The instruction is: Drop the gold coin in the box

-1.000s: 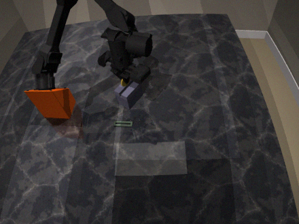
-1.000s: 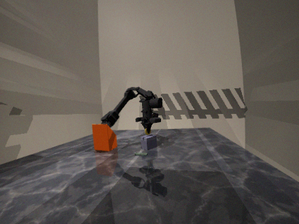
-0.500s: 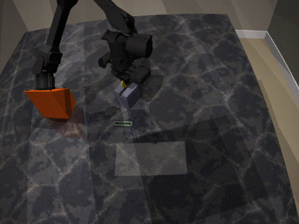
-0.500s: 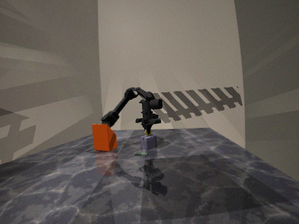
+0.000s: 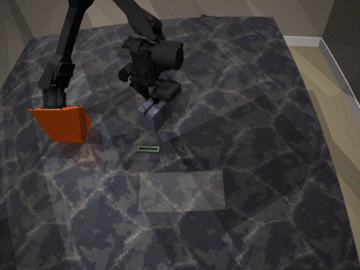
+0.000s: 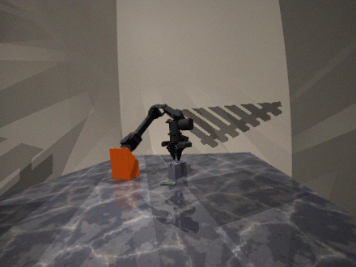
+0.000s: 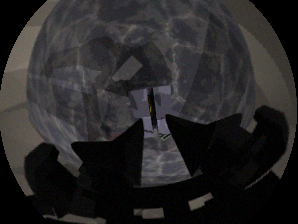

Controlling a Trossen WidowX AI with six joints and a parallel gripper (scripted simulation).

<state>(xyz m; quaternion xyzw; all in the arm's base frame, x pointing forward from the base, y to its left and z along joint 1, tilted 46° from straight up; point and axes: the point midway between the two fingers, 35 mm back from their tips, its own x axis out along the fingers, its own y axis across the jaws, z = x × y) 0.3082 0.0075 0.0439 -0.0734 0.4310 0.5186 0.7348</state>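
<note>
The closed grey box (image 5: 155, 122) (image 6: 175, 172) (image 7: 163, 100) stands under my gripper (image 6: 177, 159) (image 7: 153, 119), its dark slot in line with the gap between the fingers. The gripper is partly open, with nothing seen between its fingertips, just above the lid. The gold coin (image 7: 151, 108) shows only as a small yellow strip within the dark slot in the wrist view; how deep it sits I cannot tell. It does not show in either the top or the exterior view. The dark-green holder (image 5: 148, 151) (image 6: 167, 184) lies in front of the box, with no coin standing in it.
The orange block (image 5: 61, 124) (image 6: 121, 163) under the arm's base stands to the left of the box and holder in the top and exterior views. A pale rectangle (image 5: 182, 192) shows on the dark marbled table top, in front of the holder.
</note>
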